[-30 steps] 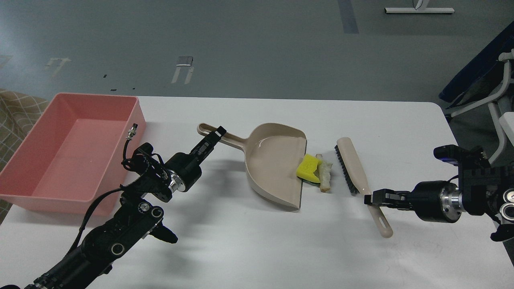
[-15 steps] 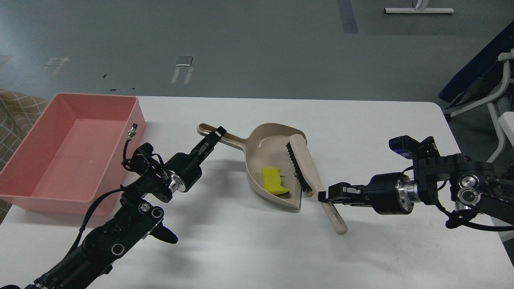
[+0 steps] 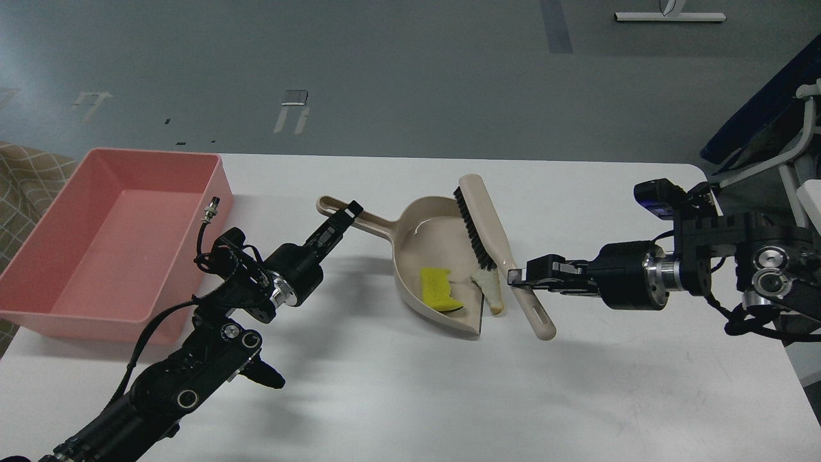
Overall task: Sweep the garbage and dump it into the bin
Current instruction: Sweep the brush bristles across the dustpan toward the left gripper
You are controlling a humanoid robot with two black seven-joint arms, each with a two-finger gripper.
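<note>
The beige dustpan (image 3: 430, 256) lies mid-table with its mouth to the right. My left gripper (image 3: 346, 215) is shut on the dustpan's handle. The yellow sponge piece (image 3: 437, 289) lies inside the pan near its front. The whitish bread wedge (image 3: 489, 290) lies at the pan's right lip, just below the brush bristles. My right gripper (image 3: 521, 277) is shut on the handle of the beige brush (image 3: 486, 221), which is raised and slants up-left over the pan's right edge. The pink bin (image 3: 109, 237) stands at the far left and is empty.
The table's right edge and a chair frame (image 3: 798, 147) lie beyond my right arm. A patterned cloth (image 3: 22, 173) shows left of the bin.
The right gripper swept the brush left, pushing the sponge into the pan, then lifted the brush up and back. The bread wedge now shows at the pan's lip. The left arm held still.
</note>
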